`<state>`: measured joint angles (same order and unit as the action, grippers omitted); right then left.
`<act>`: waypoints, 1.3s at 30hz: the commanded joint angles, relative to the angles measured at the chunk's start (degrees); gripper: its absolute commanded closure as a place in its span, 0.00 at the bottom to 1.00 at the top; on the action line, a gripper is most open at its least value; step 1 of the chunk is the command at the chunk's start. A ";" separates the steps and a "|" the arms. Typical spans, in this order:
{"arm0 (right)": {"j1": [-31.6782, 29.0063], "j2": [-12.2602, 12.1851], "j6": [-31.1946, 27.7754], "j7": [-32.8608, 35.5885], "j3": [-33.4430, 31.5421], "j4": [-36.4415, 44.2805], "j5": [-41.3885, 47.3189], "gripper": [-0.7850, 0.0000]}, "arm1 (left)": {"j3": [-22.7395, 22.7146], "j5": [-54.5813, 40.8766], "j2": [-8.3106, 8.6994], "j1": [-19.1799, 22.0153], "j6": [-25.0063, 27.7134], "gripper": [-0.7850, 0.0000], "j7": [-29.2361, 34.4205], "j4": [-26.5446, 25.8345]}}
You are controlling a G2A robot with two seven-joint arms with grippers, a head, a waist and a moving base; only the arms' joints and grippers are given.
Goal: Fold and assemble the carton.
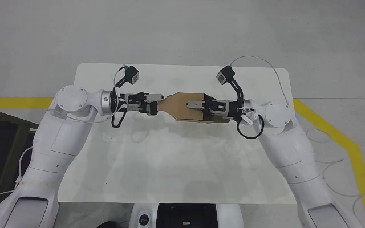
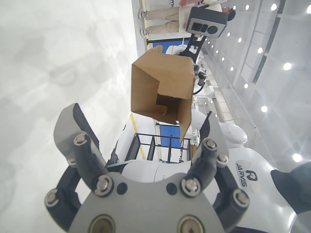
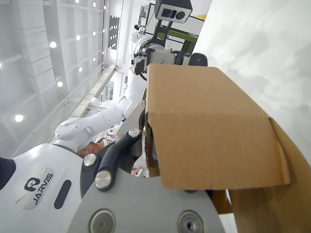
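We have the carton (image 1: 179,103) up off the desk (image 1: 171,165), over its middle, lying lengthwise between our two arms. Our right claw (image 1: 194,105) is clamped on it at one end. In the right wrist view one finger (image 3: 134,124) lies against the outside of a wall and the rest is hidden behind the board, so we judge the grip from the way the carton hangs clear of the desk. Our left claw (image 2: 143,113) stands wide apart and holds nothing; it faces the other end, just beside it.

That end is open. One flap (image 2: 185,120) sticks out toward the left claw, its tip close to one of the fingers, and we cannot tell whether they touch. Another panel is folded partway across the mouth, and we can look past it into the hollow.

We judge the body is already squared up into a tube and the step in hand is closing this end. The next move calls for the left claw to catch or push the jutting flap and turn it in across the mouth, with the right claw bracing the carton against the push. The board looks thin and light, so a push off the crease could bend the flap or twist the carton in the right claw's hold.
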<state>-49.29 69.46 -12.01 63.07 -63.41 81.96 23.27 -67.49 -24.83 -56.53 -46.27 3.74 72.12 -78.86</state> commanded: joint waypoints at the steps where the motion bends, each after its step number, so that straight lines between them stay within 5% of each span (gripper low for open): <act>1: 0.05 0.05 -0.01 0.87 0.38 -0.02 0.71 1.00 | -0.13 0.27 0.04 -0.05 0.11 0.00 -0.41 0.09; 39: 1.73 1.01 -1.59 0.76 3.78 -0.36 4.77 1.00 | 6.60 0.25 -1.45 2.36 -0.49 0.00 1.42 2.05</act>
<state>-47.57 70.46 -13.55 63.84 -59.65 81.64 28.00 -60.95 -24.57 -57.96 -43.97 3.22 73.53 -76.90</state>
